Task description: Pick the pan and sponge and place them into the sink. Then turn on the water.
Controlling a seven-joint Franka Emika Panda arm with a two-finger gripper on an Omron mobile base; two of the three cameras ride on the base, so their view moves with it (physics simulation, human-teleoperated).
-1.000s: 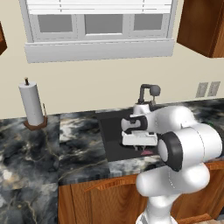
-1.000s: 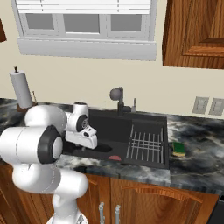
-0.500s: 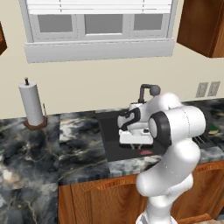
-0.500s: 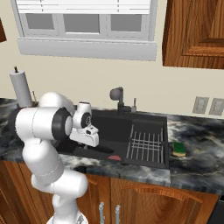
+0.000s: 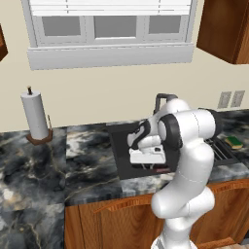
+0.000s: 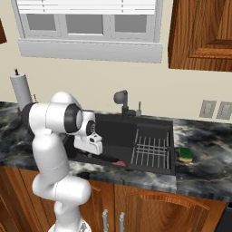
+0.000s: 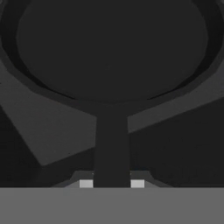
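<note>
From the hand cam the gripper (image 7: 112, 183) is clamped on the handle of the pan (image 7: 111, 48) — handle runs straight up between the fingers, round black bowl beyond it. From the base cams the hand sits low over the left half of the sink (image 6: 149, 170), so the pan is in or just above the basin, can't tell if it's touching the floor.

What worries me: if I let go while it's hanging above the bottom, it drops and could tip or slide toward the rack (image 6: 152, 150). The grip is far out on the handle too, so the weight of the bowl could twist it in the fingers. Pulling out, the faucet (image 6: 122, 102) is right behind the arm — easy to clip.

Sponge (image 6: 185, 154) sits on the counter right of the sink, well apart from the hand, so that's a long reach across the rack afterwards.
</note>
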